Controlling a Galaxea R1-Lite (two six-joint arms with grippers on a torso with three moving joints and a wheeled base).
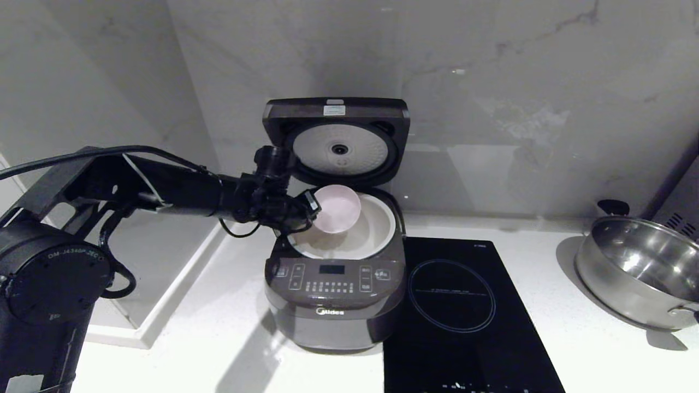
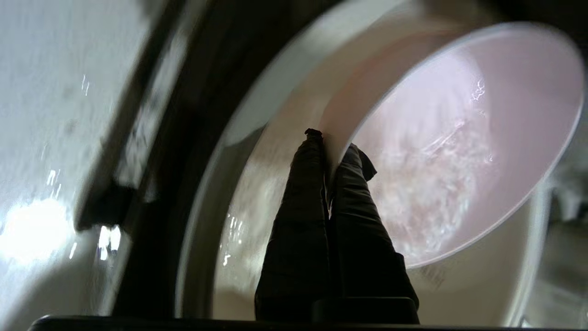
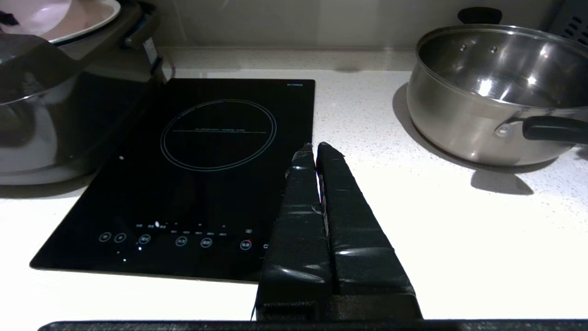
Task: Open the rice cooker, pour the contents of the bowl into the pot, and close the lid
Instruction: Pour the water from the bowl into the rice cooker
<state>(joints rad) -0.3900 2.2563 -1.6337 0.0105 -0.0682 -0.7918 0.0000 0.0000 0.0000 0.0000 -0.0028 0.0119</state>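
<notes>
The dark grey-brown rice cooker [image 1: 334, 305] stands on the counter with its lid [image 1: 337, 139] swung up against the back wall, white disc facing forward. The cream pot [image 1: 377, 229] sits open inside it. My left gripper [image 1: 314, 210] is shut on the rim of the pale pink bowl [image 1: 337, 208], held tipped over the pot's left side. In the left wrist view the bowl [image 2: 519, 115] is pinched at its rim by the gripper [image 2: 330, 142], and whitish contents [image 2: 432, 184] streak across its inside. My right gripper [image 3: 316, 148] is shut and empty, low over the counter beside the hob.
A flat black hob [image 1: 464, 311] lies right of the cooker. A big steel pan [image 1: 639, 267] with black handles stands at the far right. A raised white ledge [image 1: 153, 305] runs along the left, and a marble wall stands close behind the cooker.
</notes>
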